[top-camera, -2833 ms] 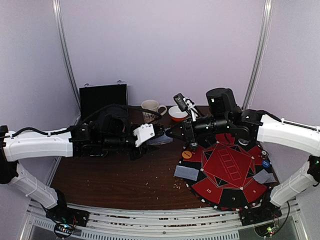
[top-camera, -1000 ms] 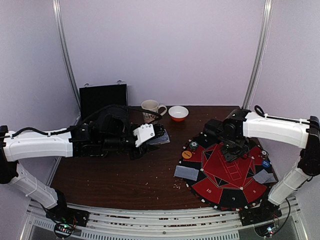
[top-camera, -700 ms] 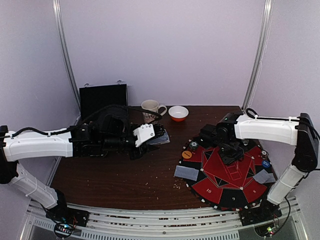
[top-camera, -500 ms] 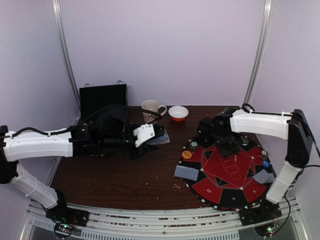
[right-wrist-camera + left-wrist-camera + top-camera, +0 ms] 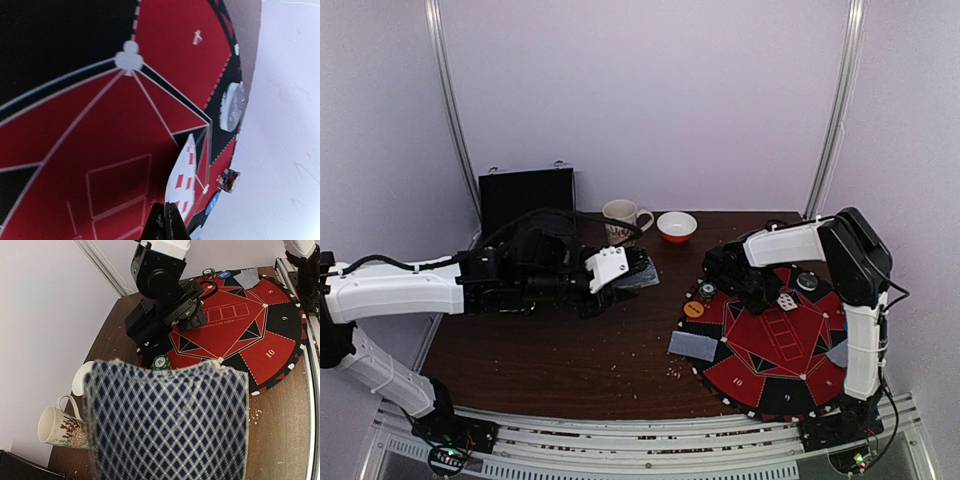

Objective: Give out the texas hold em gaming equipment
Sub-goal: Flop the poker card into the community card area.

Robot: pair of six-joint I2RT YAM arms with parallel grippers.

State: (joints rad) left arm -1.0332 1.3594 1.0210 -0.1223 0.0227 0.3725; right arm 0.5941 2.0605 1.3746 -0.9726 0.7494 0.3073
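Note:
My left gripper (image 5: 632, 272) is shut on a deck of playing cards (image 5: 167, 420), held above the brown table. Its blue-diamond backs fill the left wrist view and hide the fingers. My right gripper (image 5: 167, 220) is shut on the edge of one white-faced card with red diamonds (image 5: 186, 180), low over the red-and-black poker mat (image 5: 760, 350). The top view shows that card (image 5: 787, 301) near the mat's far side. Two grey-backed cards (image 5: 693, 346) (image 5: 838, 352) lie on the mat's edges. An orange disc (image 5: 693, 310), a green-white disc (image 5: 707, 291) and a black disc (image 5: 807, 282) sit on the rim.
A patterned mug (image 5: 622, 217) and an orange-and-white bowl (image 5: 677, 226) stand at the back of the table. An open black case (image 5: 527, 198) stands at the back left. A blue disc (image 5: 214, 202) and a multi-coloured disc (image 5: 229, 180) lie at the mat's right edge.
My right gripper has left the deck with one card and travelled across the mat, its arm folding back towards the right. The left arm and the deck have stayed still.

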